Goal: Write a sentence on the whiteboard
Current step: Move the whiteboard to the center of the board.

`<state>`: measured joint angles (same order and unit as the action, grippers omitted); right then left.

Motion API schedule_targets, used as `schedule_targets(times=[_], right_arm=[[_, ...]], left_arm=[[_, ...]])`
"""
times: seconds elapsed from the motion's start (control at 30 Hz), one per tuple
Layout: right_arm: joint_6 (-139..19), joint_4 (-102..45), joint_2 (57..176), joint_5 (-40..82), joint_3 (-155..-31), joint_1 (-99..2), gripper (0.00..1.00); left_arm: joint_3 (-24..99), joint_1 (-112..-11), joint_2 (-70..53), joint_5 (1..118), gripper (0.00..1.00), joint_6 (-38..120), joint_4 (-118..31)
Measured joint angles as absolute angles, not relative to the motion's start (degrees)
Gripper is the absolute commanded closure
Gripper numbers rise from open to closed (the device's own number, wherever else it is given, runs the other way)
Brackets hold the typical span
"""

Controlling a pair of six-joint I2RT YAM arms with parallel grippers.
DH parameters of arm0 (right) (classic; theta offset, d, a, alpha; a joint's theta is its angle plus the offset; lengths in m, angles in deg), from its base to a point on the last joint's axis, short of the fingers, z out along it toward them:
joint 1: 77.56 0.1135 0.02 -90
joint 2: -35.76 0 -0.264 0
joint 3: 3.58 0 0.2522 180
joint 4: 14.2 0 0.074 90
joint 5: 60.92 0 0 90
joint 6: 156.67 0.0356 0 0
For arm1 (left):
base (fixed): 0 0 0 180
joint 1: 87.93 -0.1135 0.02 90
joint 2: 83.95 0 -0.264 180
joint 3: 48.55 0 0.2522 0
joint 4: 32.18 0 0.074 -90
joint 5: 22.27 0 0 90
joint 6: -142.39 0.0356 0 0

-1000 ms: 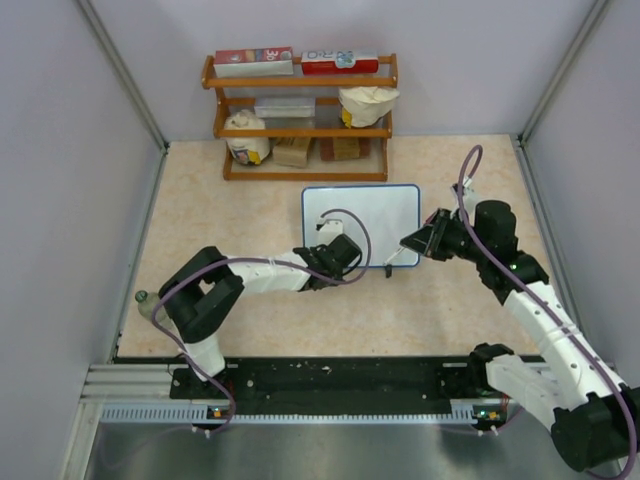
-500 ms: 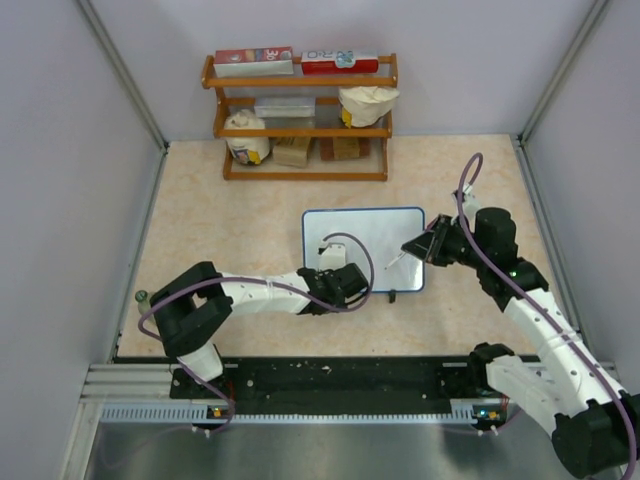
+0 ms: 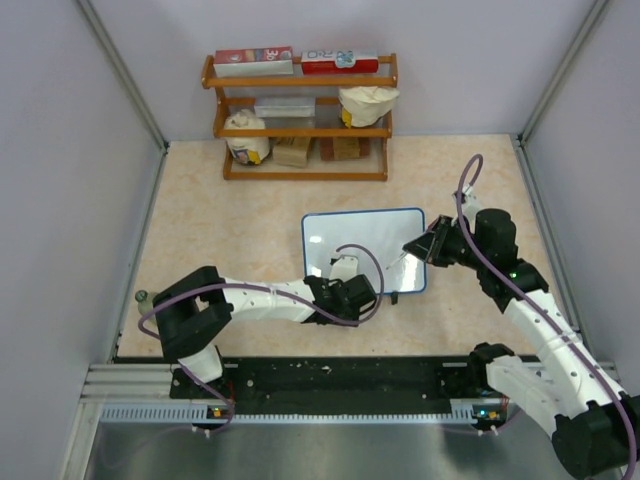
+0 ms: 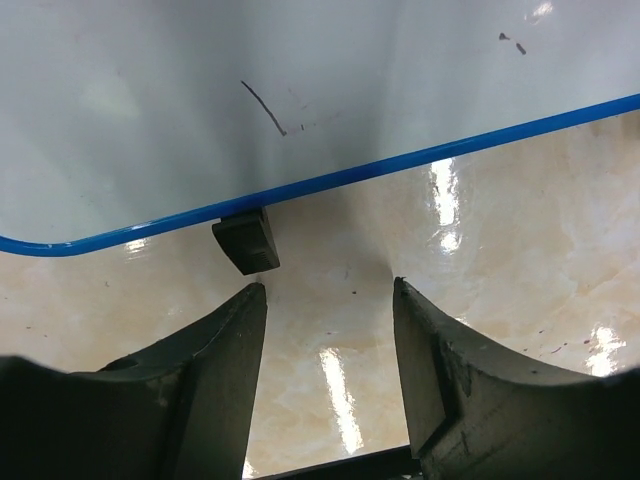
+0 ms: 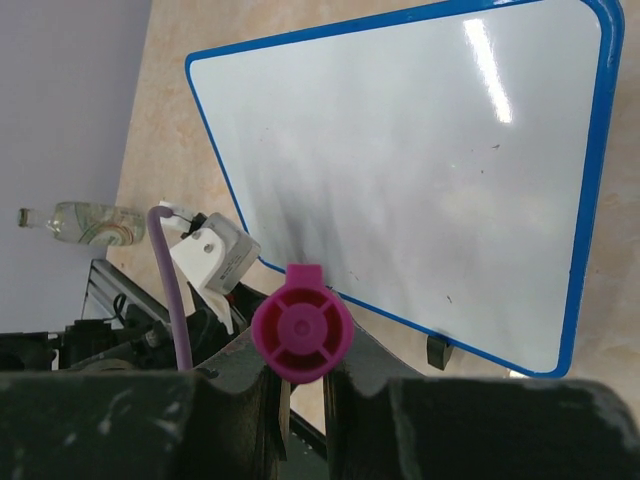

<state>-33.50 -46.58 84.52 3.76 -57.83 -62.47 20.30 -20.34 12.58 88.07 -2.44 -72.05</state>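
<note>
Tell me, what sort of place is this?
Likely a robot test booth: two arms bolted at a table's edge, plain walls around, a stocked shelf and a whiteboard as props.

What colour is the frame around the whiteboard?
Blue. The whiteboard has a thin blue frame, which shows best in the right wrist view.

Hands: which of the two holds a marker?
The right hand, clamped on a purple-ended marker; the left hand is open and empty.
</note>
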Motion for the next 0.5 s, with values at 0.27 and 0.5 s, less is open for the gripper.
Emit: schedule_targets(times=[0.27,0.5], right_arm=[[-34.6,-46.6,84.5,4.2,-57.8,-62.5,1.0],[-35.8,-47.1,84.2,4.7,-57.8,-62.5,1.0]], left_arm=[[20.8,-20.1,12.9,87.7,0.39,0.5,-72.2],[19.0,-18.5,7.7,85.7,0.2,4.5,-74.5]])
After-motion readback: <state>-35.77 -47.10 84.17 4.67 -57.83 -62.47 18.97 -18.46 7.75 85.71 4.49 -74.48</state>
